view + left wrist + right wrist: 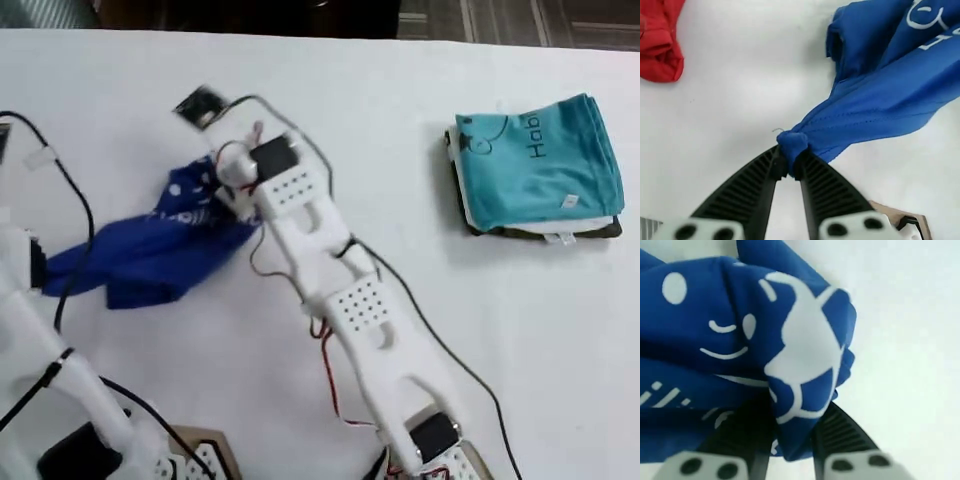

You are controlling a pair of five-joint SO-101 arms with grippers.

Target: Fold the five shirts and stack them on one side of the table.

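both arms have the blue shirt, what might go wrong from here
The left gripper pinches only a small nub of the blue shirt at its corner, so a firm pull could slip it free. The right gripper grips a bunched wad of fabric, so the shirt may spread crumpled instead of flat.

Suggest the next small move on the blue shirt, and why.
Probably stretch the blue shirt out flat: the left end effector pinches one bunched tip, the right end effector grips the printed end, and the cloth between lies crumpled.
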